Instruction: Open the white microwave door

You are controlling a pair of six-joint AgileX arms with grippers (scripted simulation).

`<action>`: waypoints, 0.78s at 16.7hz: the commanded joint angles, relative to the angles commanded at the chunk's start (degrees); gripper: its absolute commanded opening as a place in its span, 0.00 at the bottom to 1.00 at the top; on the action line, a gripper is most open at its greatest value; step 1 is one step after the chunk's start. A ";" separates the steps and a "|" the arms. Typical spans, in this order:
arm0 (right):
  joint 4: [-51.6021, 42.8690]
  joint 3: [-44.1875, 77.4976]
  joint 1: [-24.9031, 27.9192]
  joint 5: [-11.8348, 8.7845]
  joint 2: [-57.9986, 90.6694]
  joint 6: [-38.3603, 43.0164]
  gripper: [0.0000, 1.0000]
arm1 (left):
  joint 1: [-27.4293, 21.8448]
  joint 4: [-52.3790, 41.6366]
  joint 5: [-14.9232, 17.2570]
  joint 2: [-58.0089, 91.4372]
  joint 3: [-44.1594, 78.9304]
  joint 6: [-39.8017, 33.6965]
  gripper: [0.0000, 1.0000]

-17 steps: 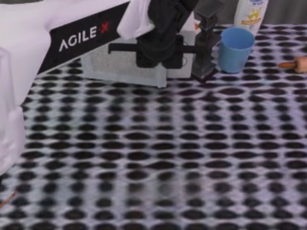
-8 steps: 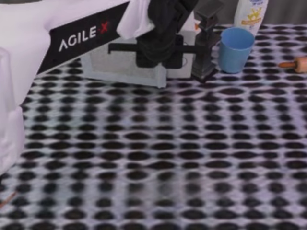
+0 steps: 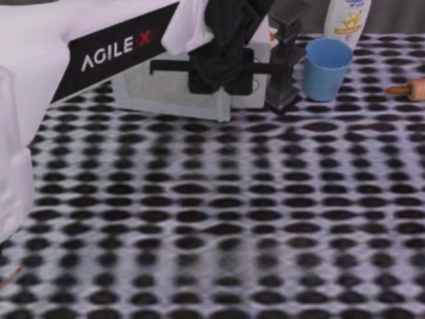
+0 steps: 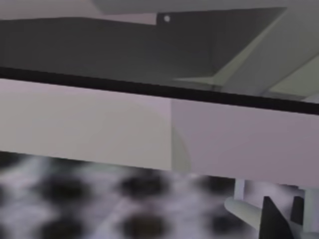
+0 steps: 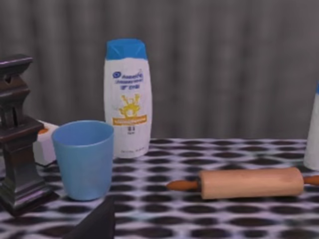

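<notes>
The white microwave [image 3: 260, 100] stands at the table's far edge, left of centre. Its white microwave door [image 3: 163, 88], with the grey mesh window, stands slightly ajar, its right edge swung forward of the front. My left gripper [image 3: 220, 66] reaches down over the door's right edge. In the left wrist view the gripper [image 4: 284, 219] is shut on the door's pale bar handle [image 4: 244, 209], below a broad white panel [image 4: 99, 124] of the microwave. My right gripper [image 5: 102, 224] is out of the top view; only a dark part of it shows in its wrist view.
A dark carved stand [image 3: 284, 63] sits right beside the microwave, with a blue cup [image 3: 327, 66] and a white shampoo bottle [image 3: 346, 20] just to its right. A wooden rolling pin [image 3: 408, 88] lies at the far right. The patterned cloth covers the table.
My left wrist has shifted very slightly above the microwave. The door and the other objects look the same.
</notes>
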 joint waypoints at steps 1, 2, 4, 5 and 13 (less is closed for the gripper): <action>0.00 0.00 0.00 0.00 0.00 0.00 1.00 | 0.02 0.13 0.05 -0.15 -0.13 0.12 0.00; 0.00 0.00 0.00 0.00 0.00 0.00 1.00 | 0.11 0.54 0.21 -0.64 -0.64 0.53 0.00; 0.00 0.00 0.00 0.00 0.00 0.00 1.00 | 0.33 1.49 0.71 -1.92 -2.80 1.93 0.00; 0.00 0.00 0.00 0.00 0.00 0.00 1.00 | 0.48 1.95 1.02 -2.54 -4.23 2.75 0.00; 0.00 0.00 0.00 0.00 0.00 0.00 1.00 | 0.80 3.68 1.83 -4.62 -6.97 4.76 0.00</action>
